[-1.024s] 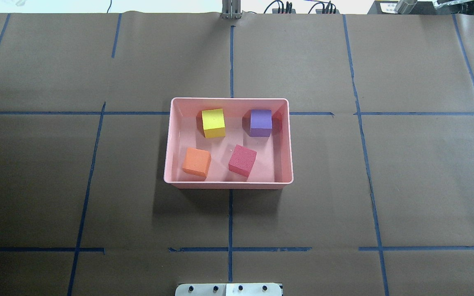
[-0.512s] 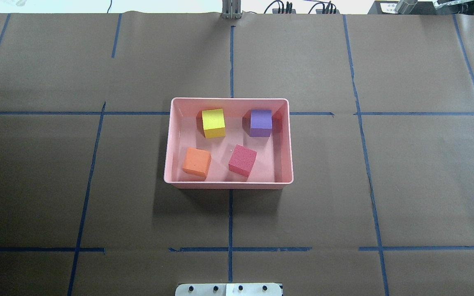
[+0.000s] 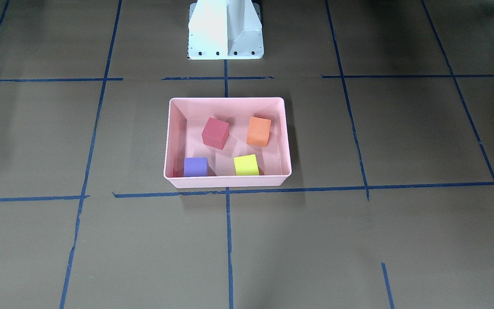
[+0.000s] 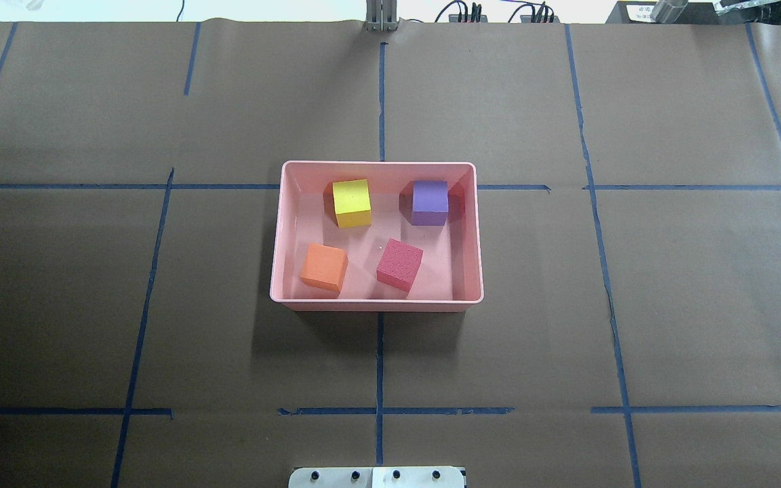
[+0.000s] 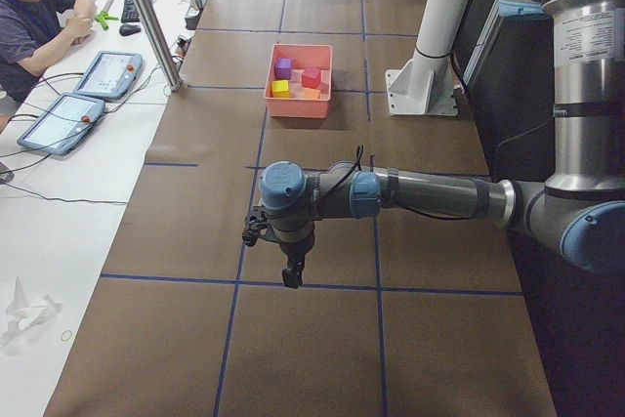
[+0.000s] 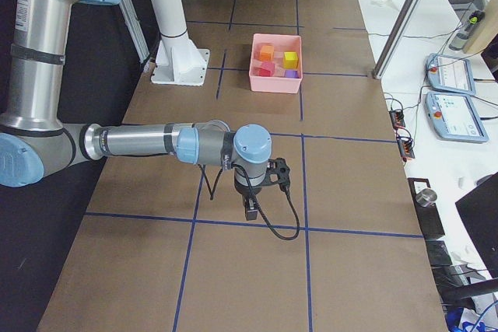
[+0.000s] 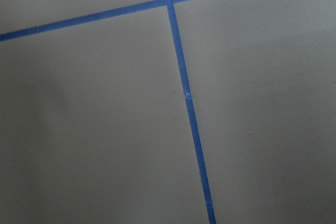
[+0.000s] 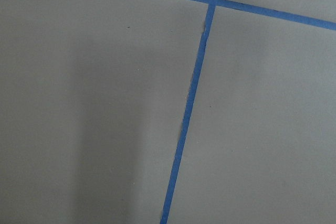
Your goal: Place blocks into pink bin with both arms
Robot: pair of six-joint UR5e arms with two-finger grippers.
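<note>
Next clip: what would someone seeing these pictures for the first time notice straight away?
The pink bin at the table's middle stands out against the brown paper and holds all four blocks: the yellow block and purple block on the side far from the robot, the orange block and red block on the near side. In the side views the left arm and right arm stretch out low over the table, well away from the bin.

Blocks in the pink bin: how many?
4, all inside the pink bin: yellow block far left, purple block far right, orange block near left, red block near centre, as seen from the robot. None looks hidden.
</note>
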